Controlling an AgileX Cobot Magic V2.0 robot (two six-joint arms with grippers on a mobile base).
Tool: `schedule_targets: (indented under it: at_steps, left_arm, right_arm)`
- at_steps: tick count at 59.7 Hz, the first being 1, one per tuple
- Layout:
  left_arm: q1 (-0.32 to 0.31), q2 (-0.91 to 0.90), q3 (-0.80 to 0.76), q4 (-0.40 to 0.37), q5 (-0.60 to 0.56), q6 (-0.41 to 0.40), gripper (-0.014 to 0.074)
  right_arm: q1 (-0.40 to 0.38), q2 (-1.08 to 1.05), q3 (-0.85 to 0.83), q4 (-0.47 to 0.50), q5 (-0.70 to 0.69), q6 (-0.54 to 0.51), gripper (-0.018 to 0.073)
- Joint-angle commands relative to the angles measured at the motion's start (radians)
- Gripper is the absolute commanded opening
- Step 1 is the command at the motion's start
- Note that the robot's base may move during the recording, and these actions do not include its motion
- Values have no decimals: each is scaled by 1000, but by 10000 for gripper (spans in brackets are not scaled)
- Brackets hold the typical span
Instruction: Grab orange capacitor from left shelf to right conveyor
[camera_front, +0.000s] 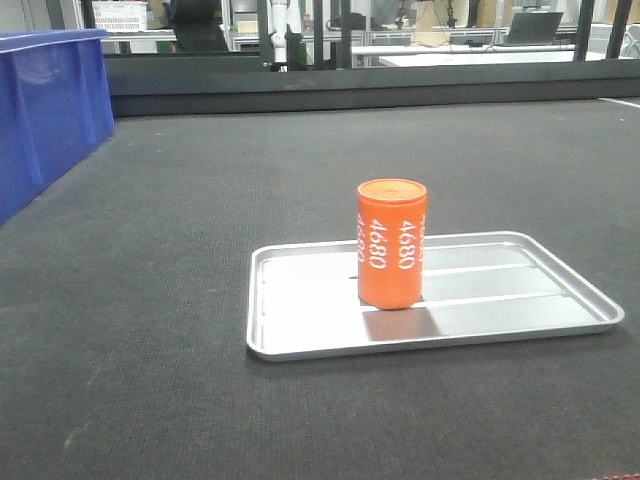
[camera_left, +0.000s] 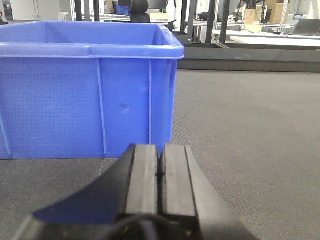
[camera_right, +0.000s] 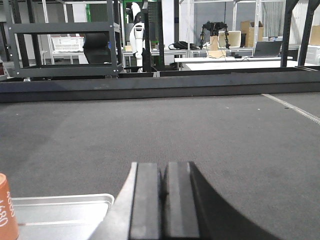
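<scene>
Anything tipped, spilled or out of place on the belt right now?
Nothing stands out. The orange capacitor stands upright and intact in the silver tray, which lies flat on the dark belt. The blue bin looks undamaged. Both tools, left and right, are shut and empty.

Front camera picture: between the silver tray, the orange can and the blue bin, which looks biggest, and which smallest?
1. Silver tray: it takes up the most of the picture.
2. Blue bin: cut off by the left edge, so its true size is unsure and it may well be the largest.
3. Orange capacitor, standing upright in the tray: smallest.
</scene>
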Motion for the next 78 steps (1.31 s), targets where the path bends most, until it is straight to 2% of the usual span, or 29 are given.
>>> schedule_targets:
  at_steps: [1,18,32,78]
  left_arm:
    - [-2,-7,22,-2,-91,-6,-126]
    - [-2,-7,22,-2,-91,-6,-126]
    - [-2,-7,22,-2,-91,-6,-126]
    - [-2,-7,22,-2,-91,-6,-126]
  right_arm:
    - [-9,-20,-22,-13,-94,3,49]
    - [-9,-20,-22,-58,-93,4,49]
    - [-9,-20,-22,-60,-99,72,49]
    - [-9,-20,-22,-60,-99,73,49]
